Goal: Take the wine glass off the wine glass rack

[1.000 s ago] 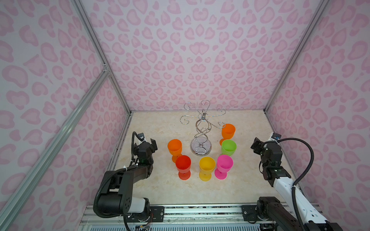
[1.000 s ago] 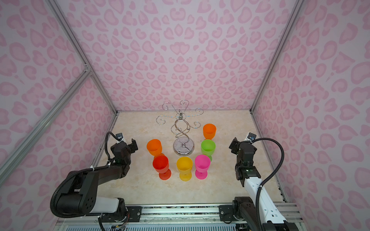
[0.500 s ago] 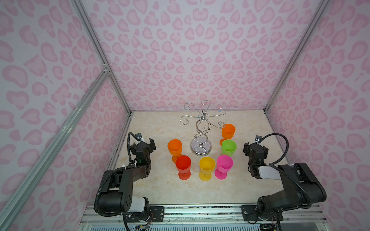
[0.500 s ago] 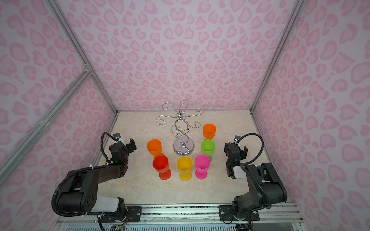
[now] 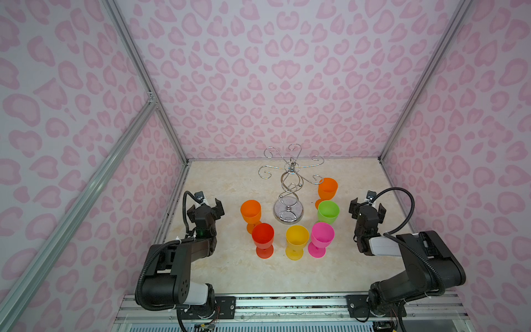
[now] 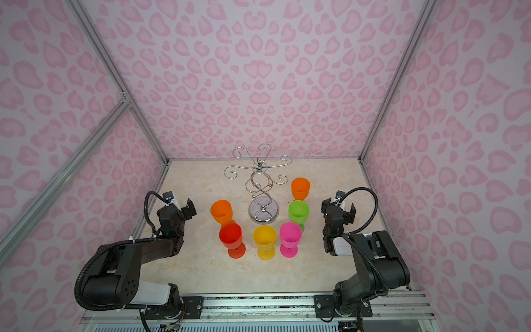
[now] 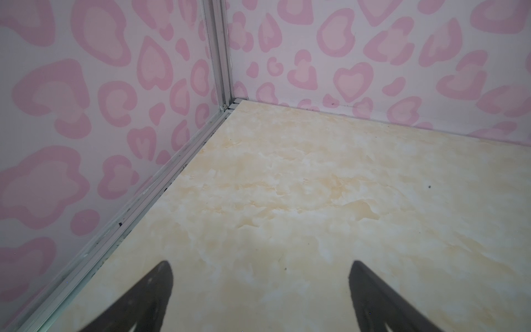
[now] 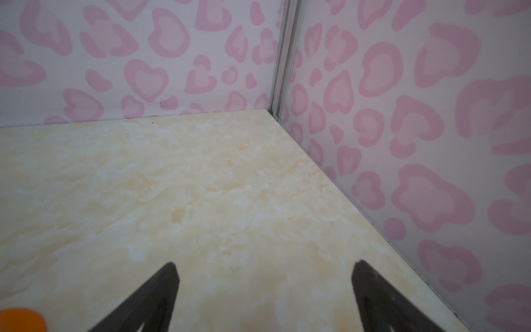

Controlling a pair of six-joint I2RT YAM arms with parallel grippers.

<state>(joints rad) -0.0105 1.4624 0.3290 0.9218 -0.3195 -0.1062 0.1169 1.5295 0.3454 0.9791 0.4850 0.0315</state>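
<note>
**A:** Jaws first: we see both pairs spread wide with nothing between them. Past them, each wrist view shows the cream marbled table (image 7: pixel 287 186), with the edge of an orange glass in the right one.

**B:** Agreed. We place the black left arm (image 5: pixel 184 253) and the black right arm (image 5: pixel 416 253) low at the two sides, well apart from everything in the middle.

**A:** And the shiny chrome wire wine glass rack (image 5: pixel 288 184) with its twisted stem?

**B:** Upright on its round base, toward the back of the table. In both top views we find none of its curled hooks carrying a glass.

**A:** One hook seems to touch the far orange plastic wine glass (image 5: pixel 327 188).

**B:** We think that is only overlap. In a top view that glass (image 6: pixel 300 188) stands clear of the hook, on its own foot.

**A:** So we count six on the table: that one, the green glass (image 5: pixel 328 212), pink glass (image 5: pixel 322 234), yellow glass (image 5: pixel 296 237), red glass (image 5: pixel 263 234) and nearer orange glass (image 5: pixel 250 211), all upright around the rack's base.

**B:** Then we judge the unloading done, with nothing left to lift off as far as we can see.
</note>
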